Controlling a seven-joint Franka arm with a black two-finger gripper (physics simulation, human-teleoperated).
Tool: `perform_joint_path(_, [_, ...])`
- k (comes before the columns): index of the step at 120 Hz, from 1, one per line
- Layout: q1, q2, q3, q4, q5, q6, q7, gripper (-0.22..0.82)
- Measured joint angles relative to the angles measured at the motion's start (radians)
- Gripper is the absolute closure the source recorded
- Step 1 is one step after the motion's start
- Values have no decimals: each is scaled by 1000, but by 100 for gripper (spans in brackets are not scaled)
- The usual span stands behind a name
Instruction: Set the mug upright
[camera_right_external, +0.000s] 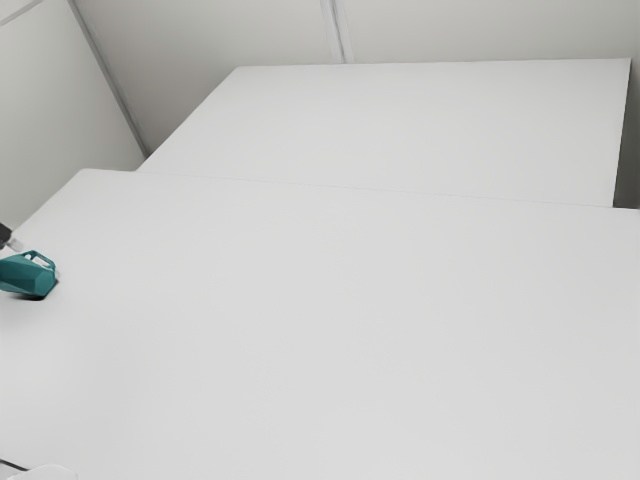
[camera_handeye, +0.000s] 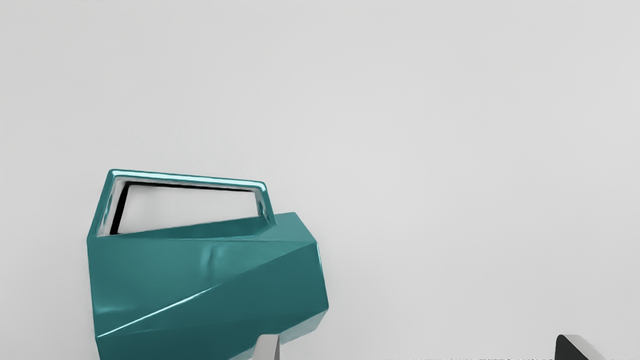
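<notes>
Lying flat, mug (camera_handeye: 200, 280); long axis level; base (camera_right_external: 43, 282) toward exterior view's right

My black two-finger hand (camera_right_external: 14, 243) could pass over the smooth white tabletop (camera_right_external: 350, 320) toward the exterior view's right; the teal faceted mug (camera_handeye: 200, 280) obstructs one finger (camera_handeye: 267, 348).

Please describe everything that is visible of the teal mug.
The glossy teal mug has flat facets and an angular handle framing a four-sided opening; the material might be ceramic or plastic. It lies on its side on the smooth white table, at the exterior view's left edge. One fingertip of the open black gripper overlaps it in the wrist view; whether they touch, I cannot tell.
</notes>
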Motion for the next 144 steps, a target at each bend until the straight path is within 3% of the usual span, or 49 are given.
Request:
perform_joint_path(74, [76, 222, -5, 218, -49, 82, 155, 0])
perform_joint_path(121, [83, 267, -6, 226, -85, 91, 179, 0])
perform_joint_path(144, [111, 284, -20, 243, -96, 20, 187, 0])
